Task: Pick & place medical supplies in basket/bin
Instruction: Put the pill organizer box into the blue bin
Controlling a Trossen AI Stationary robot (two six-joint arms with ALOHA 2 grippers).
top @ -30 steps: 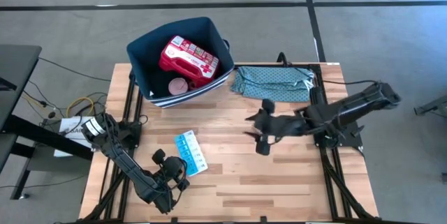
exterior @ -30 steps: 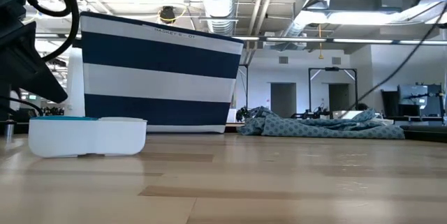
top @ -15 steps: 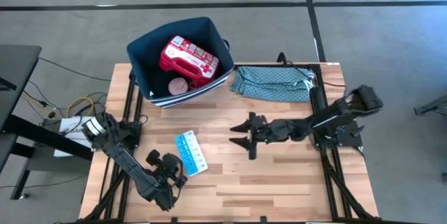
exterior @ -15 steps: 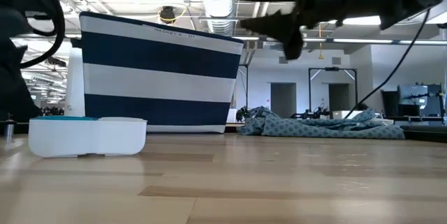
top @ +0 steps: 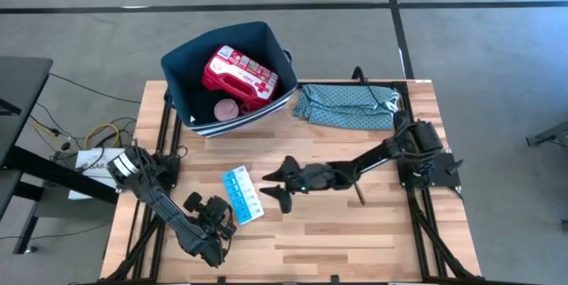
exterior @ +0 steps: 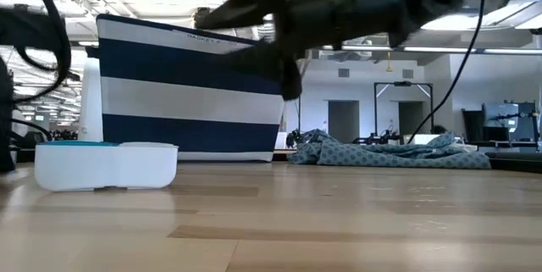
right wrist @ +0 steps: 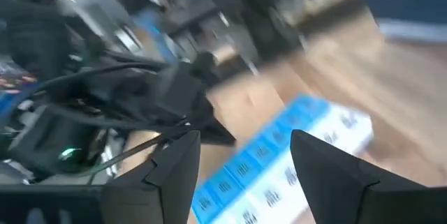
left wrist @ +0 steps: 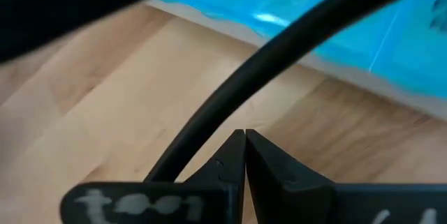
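Light-blue flat box (top: 242, 193) lies on the counter (top: 355, 232), just beside the right gripper (top: 277, 185). Its fingers (right wrist: 174, 165) are spread wide and hold nothing. The left gripper (top: 216, 220) waits nearby, its fingers (left wrist: 237, 161) pressed together.

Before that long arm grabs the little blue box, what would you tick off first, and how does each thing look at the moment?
1. Right gripper has its jaws spread wide enough to take something: ok, they stand apart in the right wrist view.
2. Light-blue flat box lies free on the table, nothing on top of it: ok.
3. Right gripper is lined up with the box: not ok yet, it is beside the box, apart from it.
4. Left gripper is out of the way: cannot tell; jaws closed, it sits close by the box's other side.
5. Bin has room: ok, the red first-aid pouch and pink round tub leave space.
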